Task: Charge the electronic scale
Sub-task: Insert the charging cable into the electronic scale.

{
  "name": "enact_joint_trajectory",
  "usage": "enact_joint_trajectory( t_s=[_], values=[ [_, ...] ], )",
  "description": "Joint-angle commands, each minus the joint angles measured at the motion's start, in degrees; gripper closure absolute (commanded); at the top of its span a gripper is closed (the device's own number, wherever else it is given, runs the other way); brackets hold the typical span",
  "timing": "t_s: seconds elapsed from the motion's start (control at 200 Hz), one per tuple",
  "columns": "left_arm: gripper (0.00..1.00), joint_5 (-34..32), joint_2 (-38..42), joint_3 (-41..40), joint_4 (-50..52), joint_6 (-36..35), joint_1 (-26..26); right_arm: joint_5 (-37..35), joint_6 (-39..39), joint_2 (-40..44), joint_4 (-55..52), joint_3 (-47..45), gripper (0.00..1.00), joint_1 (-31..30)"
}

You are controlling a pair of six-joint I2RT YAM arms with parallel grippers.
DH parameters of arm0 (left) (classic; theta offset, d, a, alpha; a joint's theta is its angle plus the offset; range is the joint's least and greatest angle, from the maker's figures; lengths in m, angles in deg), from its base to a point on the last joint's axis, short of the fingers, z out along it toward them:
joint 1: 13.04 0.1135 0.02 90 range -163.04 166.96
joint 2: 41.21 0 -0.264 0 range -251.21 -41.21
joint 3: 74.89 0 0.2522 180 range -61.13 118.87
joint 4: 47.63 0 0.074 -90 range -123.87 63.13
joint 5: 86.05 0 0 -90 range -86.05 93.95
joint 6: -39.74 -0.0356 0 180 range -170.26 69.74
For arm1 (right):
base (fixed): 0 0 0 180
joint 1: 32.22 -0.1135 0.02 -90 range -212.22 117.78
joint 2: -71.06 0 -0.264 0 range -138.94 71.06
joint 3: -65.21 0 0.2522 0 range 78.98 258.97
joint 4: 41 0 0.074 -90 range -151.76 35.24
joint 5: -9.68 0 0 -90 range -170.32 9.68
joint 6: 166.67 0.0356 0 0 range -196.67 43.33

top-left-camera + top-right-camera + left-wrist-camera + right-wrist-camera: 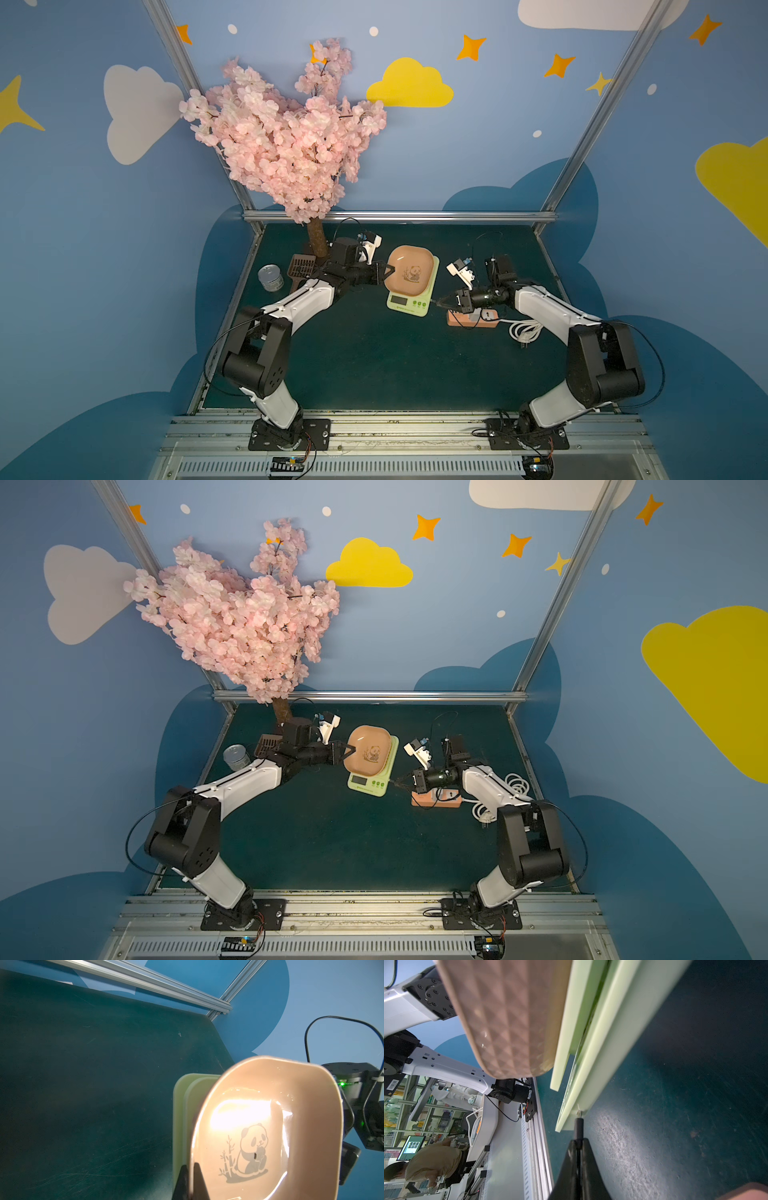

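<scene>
The electronic scale (409, 303) (368, 784) is pale green and lies mid-table with a pink panda dish (409, 270) (370, 749) on top. My left gripper (388, 272) (191, 1167) is shut on the dish's near-left rim, one finger inside and one outside. My right gripper (436, 302) (578, 1142) is shut on a thin black charging plug (578, 1128). The plug's metal tip meets the right side edge of the scale (602, 1043). In the right wrist view the dish (508, 1012) shows its quilted underside.
A salmon-pink power strip (471, 322) (436, 800) lies under my right wrist, its coiled white cord (525, 330) farther right. A metal can (270, 277) and a brown slotted scoop (301, 266) sit at the left. A pink blossom tree (291, 145) stands back left.
</scene>
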Motion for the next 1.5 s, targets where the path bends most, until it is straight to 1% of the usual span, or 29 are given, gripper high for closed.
enact_joint_trajectory(
  t_s=[0.0,0.511,0.776,0.996,1.141,1.361,1.497],
  values=[
    [0.97,2.1,0.5,1.9,-4.1,1.0,0.1,1.4,0.8,-0.8,2.1,0.3,0.96,-0.5],
    [0.97,2.9,-0.1,2.1,-5.8,2.5,0.0,0.5,0.8,-1.5,1.9,1.0,0.97,-1.3],
    [0.97,1.3,-1.0,2.2,-5.8,2.9,-0.7,0.5,1.7,-2.0,2.3,1.6,0.97,-2.1],
    [0.97,-2.5,-1.3,1.8,-5.5,4.7,-1.0,0.1,2.6,-2.0,2.9,1.4,0.96,-2.3],
    [0.97,-5.7,-0.8,1.7,-4.6,2.8,-2.5,0.0,3.6,-2.7,2.6,2.2,0.95,-2.6],
    [0.97,-7.0,0.5,0.0,-6.7,3.1,-2.5,-0.2,5.2,-4.2,3.1,2.7,0.95,-2.5],
    [0.97,-8.0,1.1,-1.5,-8.1,3.4,-2.7,0.5,7.9,-4.4,5.0,2.4,0.94,-2.4]
  ],
)
